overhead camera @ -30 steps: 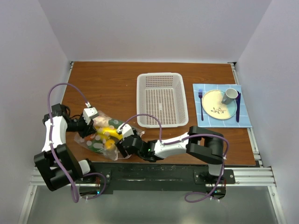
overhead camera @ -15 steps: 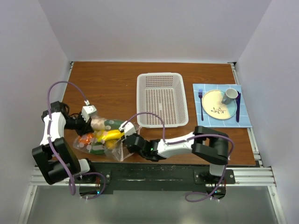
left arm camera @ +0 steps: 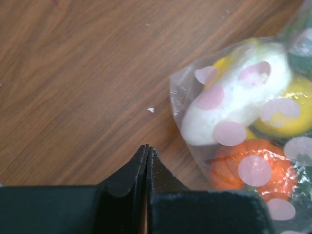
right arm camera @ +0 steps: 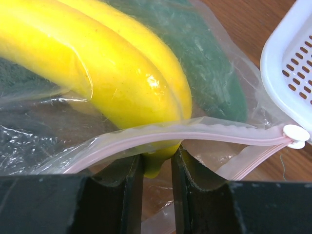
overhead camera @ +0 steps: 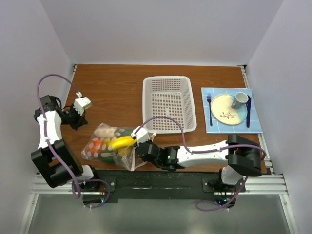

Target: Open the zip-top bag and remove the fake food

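The zip-top bag (overhead camera: 100, 147) lies on the table at the near left, its mouth open toward my right gripper (overhead camera: 132, 143). The right gripper is shut on the tip of the yellow banana (right arm camera: 112, 73), which pokes out past the pink zip strip (right arm camera: 195, 132). A green cucumber (right arm camera: 209, 63) lies behind the banana inside the bag. My left gripper (overhead camera: 75, 122) is shut and empty, off the bag to its back left. In the left wrist view the bag (left arm camera: 195, 97) shows the white oval (left arm camera: 229, 109), the lemon (left arm camera: 287, 114) and the orange-red tomato (left arm camera: 229, 168).
A white perforated basket (overhead camera: 169, 80) stands at mid-table, just right of the bag; its corner shows in the right wrist view (right arm camera: 292, 63). A blue mat with a cream plate (overhead camera: 225, 108), grey mug, fork and knife lies at the right.
My left gripper has let go of the bag and pulled away to the back left. My right gripper has closed on the banana's tip and drawn it rightward out of the bag's mouth.
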{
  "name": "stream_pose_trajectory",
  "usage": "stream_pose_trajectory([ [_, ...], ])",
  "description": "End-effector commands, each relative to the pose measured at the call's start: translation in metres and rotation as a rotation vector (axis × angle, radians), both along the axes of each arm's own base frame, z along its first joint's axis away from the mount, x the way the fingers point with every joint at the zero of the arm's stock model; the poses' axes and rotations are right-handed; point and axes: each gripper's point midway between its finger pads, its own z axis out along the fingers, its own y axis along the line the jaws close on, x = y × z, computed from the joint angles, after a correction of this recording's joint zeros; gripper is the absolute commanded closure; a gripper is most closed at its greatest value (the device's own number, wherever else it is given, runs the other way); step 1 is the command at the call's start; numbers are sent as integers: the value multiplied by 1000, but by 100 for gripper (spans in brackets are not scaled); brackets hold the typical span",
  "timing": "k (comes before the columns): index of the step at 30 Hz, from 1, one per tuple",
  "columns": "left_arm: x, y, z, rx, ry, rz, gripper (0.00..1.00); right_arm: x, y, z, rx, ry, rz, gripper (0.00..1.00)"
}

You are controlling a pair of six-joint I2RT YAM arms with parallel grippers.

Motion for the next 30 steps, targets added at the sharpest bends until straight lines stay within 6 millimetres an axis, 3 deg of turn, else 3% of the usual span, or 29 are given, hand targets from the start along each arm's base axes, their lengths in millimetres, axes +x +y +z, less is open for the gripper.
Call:
stream_pose_trajectory([
  [1,-31,-23,-13,-108,112,-48,80,3,0,3,13,11,-47,89],
  [2,-38,-26,-17,-119,140,-78,73,2,-1,-12,-28,25,-48,89],
  [3,-50,-33,-24,-163,221,-89,68,1,2,-15,-34,33,-48,89],
  [4,-55,-34,-29,-176,257,-92,47,-1,4,-21,-40,51,-45,89],
  [5,-60,-34,-35,-184,290,-100,35,-2,4,-32,-59,62,-46,90],
  [8,-69,-45,-42,-262,340,-135,28,-5,2,-48,-81,79,-52,90],
  [12,-59,-53,-40,-294,259,-152,27,-6,4,-52,-74,83,-54,89],
  [14,-54,-55,-39,-302,239,-150,31,-7,7,-49,-62,83,-50,88],
  [17,-57,-65,-39,-337,268,-178,51,-8,15,-41,-37,89,-34,82],
  [18,-58,-67,-38,-340,269,-187,65,-9,17,-39,-34,88,-24,81],
  [20,-58,-68,-40,-330,260,-196,82,-9,20,-35,-27,92,-22,76],
  [21,-57,-66,-41,-314,250,-196,97,-9,21,-33,-22,92,-25,73],
  [24,-56,-57,-43,-251,234,-175,100,-10,18,-30,-19,100,-28,68],
  [30,-40,-31,-37,-126,165,-96,100,-12,-5,-31,-31,102,-60,68],
])
